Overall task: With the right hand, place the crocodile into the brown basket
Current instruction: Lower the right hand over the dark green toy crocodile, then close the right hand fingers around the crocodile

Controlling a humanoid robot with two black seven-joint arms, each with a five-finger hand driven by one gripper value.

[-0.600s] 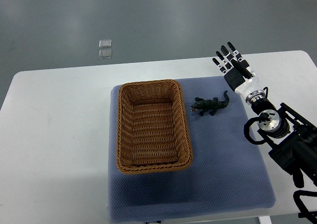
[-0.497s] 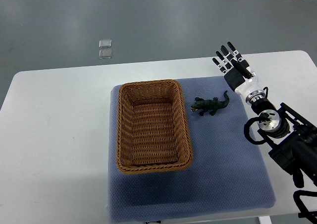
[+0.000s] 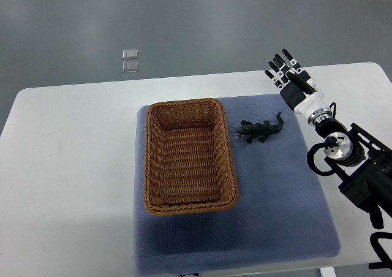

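A small dark green toy crocodile (image 3: 261, 129) lies on the blue mat (image 3: 275, 197), just right of the brown wicker basket (image 3: 229, 160), head toward the basket. The basket holds nothing. My right hand (image 3: 289, 76) is up and to the right of the crocodile, near the mat's far right corner, with its fingers stretched out and holding nothing. A clear gap separates the hand from the toy. The left arm does not show.
The mat lies on a white table (image 3: 67, 166). Two small clear squares (image 3: 130, 60) lie on the grey floor beyond the table's far edge. The right arm's black body (image 3: 361, 179) runs along the mat's right side.
The right hand and forearm have shifted slightly to the right and up. The crocodile and basket have not moved.
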